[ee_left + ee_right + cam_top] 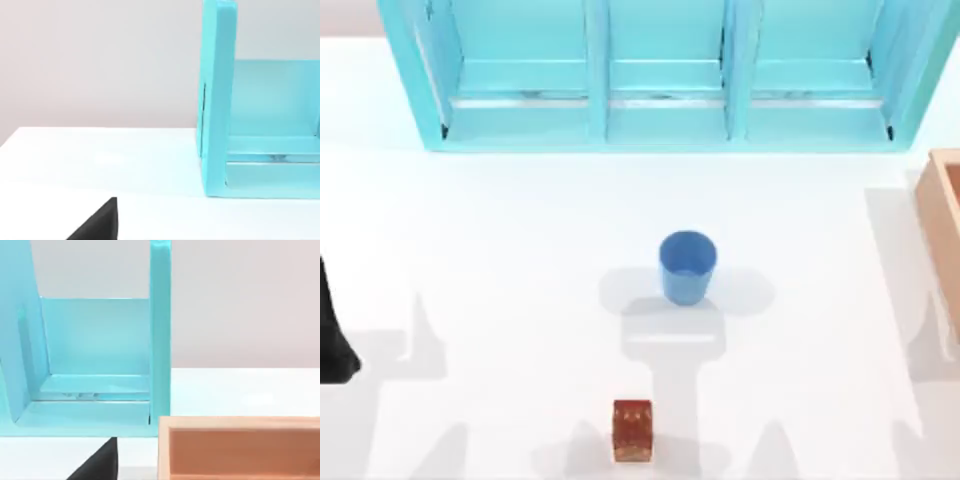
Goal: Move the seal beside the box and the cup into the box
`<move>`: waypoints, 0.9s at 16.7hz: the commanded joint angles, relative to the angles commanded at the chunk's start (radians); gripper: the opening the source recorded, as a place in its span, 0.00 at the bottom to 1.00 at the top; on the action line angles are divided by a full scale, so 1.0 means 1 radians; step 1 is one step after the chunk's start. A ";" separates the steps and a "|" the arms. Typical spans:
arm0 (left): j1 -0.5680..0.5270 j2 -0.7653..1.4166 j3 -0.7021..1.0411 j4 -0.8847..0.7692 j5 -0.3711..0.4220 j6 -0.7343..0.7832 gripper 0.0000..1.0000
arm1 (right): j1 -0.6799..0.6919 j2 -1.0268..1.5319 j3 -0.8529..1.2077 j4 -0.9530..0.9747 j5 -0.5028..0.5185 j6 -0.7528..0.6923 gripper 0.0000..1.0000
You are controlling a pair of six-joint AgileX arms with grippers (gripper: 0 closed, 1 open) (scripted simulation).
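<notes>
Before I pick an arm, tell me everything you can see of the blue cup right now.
The cup is a small, plain blue cylinder with no handle, tapering slightly toward its base. It looks smooth, like plastic. It stands upright with its open mouth up, and nothing can be seen inside it. It sits on the white table near the middle, in front of the turquoise shelf unit, with the seal nearer the front edge and the box away at the right edge. Nothing touches it but the table.
</notes>
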 joint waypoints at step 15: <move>0.000 0.000 0.000 0.000 0.000 0.000 1.00 | 0.565 0.817 0.648 -0.475 0.005 0.483 1.00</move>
